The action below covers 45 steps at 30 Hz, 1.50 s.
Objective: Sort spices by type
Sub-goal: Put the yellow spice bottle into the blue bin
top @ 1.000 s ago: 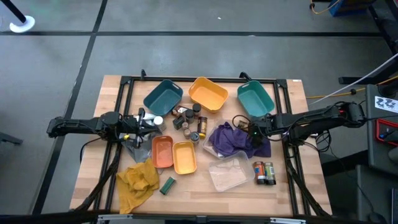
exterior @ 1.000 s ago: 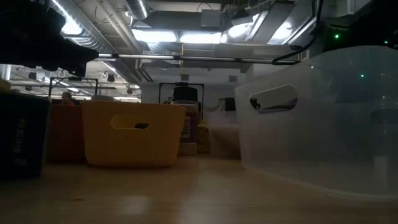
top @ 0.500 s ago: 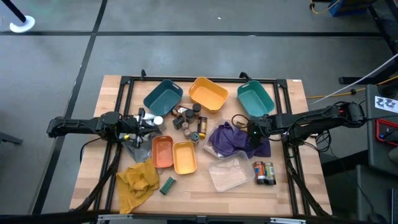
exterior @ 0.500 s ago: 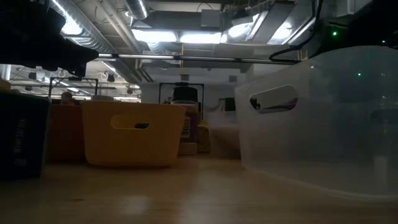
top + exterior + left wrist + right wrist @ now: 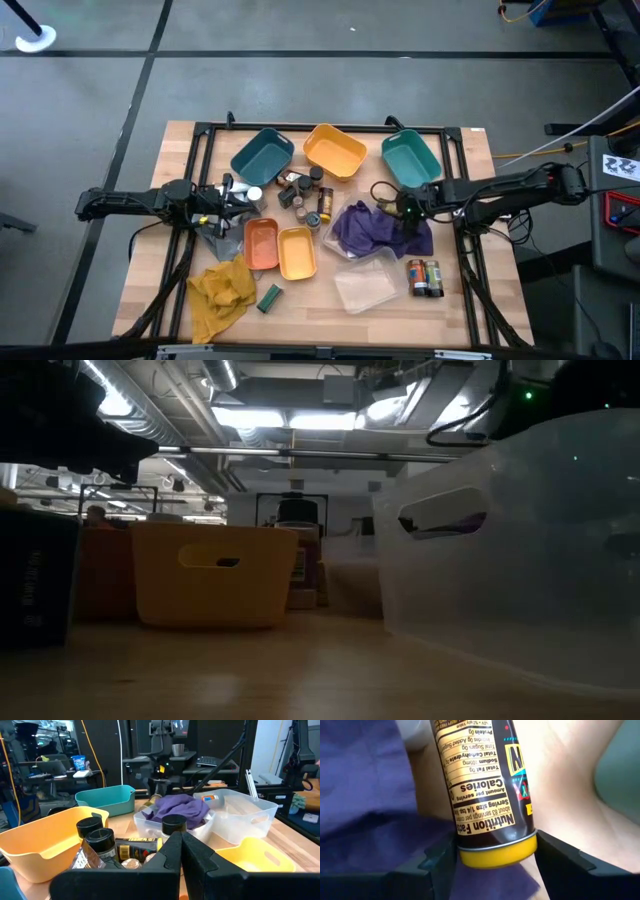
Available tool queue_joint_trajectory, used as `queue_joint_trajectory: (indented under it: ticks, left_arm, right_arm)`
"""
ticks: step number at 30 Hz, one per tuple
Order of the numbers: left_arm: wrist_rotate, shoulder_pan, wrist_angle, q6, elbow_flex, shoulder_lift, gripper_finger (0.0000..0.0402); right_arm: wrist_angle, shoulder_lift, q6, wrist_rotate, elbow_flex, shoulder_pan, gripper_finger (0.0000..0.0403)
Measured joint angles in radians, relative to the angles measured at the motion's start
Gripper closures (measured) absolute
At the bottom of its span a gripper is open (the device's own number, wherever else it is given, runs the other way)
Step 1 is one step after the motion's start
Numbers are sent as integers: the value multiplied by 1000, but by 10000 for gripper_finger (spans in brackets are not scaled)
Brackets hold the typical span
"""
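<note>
My right gripper (image 5: 405,213) hangs over the purple cloth (image 5: 372,228), pointing steeply down, shut on a dark spice jar with a yellow lid (image 5: 480,780). Several black-lidded spice jars (image 5: 301,190) stand in a cluster at the table's middle. Two more jars (image 5: 424,277) lie near the right edge, and a dark green tin (image 5: 269,297) lies near the front. My left gripper (image 5: 181,850) waits shut and level at the table's left, facing the cluster. My right gripper pinches the jar between its two fingers (image 5: 437,857) on opposite sides of its body, just beside the yellow lid (image 5: 496,851). The fingers come from above, slanting down. The jar's body reaches away from them past the cloth; its far end is out of the frame.
Dark teal (image 5: 263,155), orange-yellow (image 5: 335,150) and teal (image 5: 410,157) trays line the far side. Small orange (image 5: 261,242) and yellow (image 5: 296,252) trays sit centre-left. A clear tray (image 5: 362,287) lies in front of the purple cloth, a yellow cloth (image 5: 222,290) at front left.
My right gripper has risen a little with the jar. The purple cloth under it has shifted and bunched up. In the low view the clear tray's near wall now stands closer and more tilted.
</note>
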Motion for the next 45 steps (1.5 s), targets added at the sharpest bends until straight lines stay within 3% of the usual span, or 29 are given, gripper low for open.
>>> queue_joint_trajectory:
  ticks: [15,20,27,36,42,45]
  left_arm:
    - [0,0,0,42,0,0,402]
    - [0,0,0,86,0,0,402]
    - [0,0,0,135,0,0,402]
    - [-10,0,9,204,0,0,402]
    - [-52,0,27,204,0,0,402]
    - [-66,0,27,203,0,0,402]
  right_arm:
    - [-355,0,-58,28,309,0,169]
    - [-454,0,-99,118,415,0,168]
    - [-589,0,-161,331,528,-9,167]
    - [-672,37,-350,412,566,-203,165]
    - [-676,132,-556,417,566,-343,165]
    - [-684,194,-655,470,566,-398,164]
